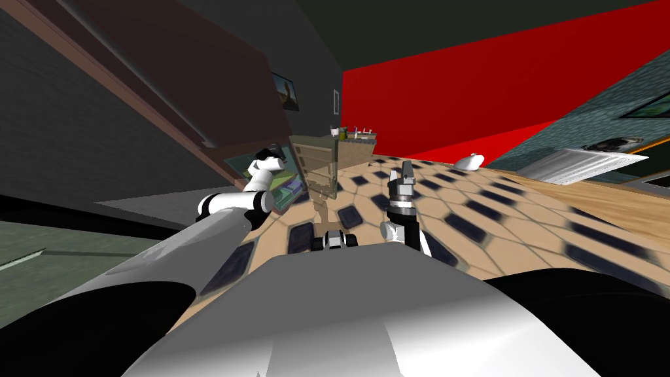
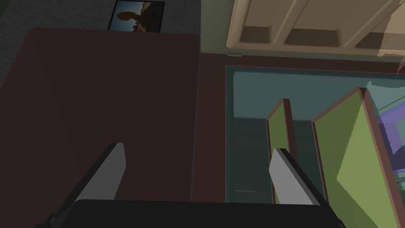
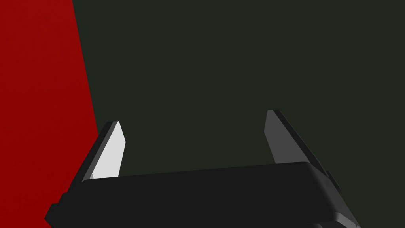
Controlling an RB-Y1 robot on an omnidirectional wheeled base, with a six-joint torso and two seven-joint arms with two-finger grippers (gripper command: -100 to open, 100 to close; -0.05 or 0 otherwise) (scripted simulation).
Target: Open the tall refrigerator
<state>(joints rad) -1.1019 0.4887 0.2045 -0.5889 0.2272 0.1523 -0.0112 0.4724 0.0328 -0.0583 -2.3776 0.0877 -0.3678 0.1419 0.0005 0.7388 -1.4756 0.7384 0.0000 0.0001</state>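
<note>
The tall refrigerator [image 1: 229, 98] is a dark maroon cabinet at my left. Its door [image 1: 320, 171] stands swung out, tan inner side and bins showing. My left gripper [image 1: 271, 156] is open at the mouth of the opened compartment. In the left wrist view the open left gripper [image 2: 197, 150] holds nothing; one finger lies over a maroon panel [image 2: 99, 103], the other over the teal interior [image 2: 253, 99] with green shelves [image 2: 352, 150]. The tan door [image 2: 316, 27] lies beyond. My right gripper [image 1: 407, 169] is raised in front of me, and in its wrist view the right gripper [image 3: 193, 118] is open and empty.
Several small items [image 1: 356, 134] sit on the counter beyond the swung-out door. The floor [image 1: 497, 216] is tan with dark hexagon tiles. A small white object [image 1: 470, 161] lies by the red wall [image 1: 471, 98]. A white slatted panel [image 1: 579, 165] lies far right.
</note>
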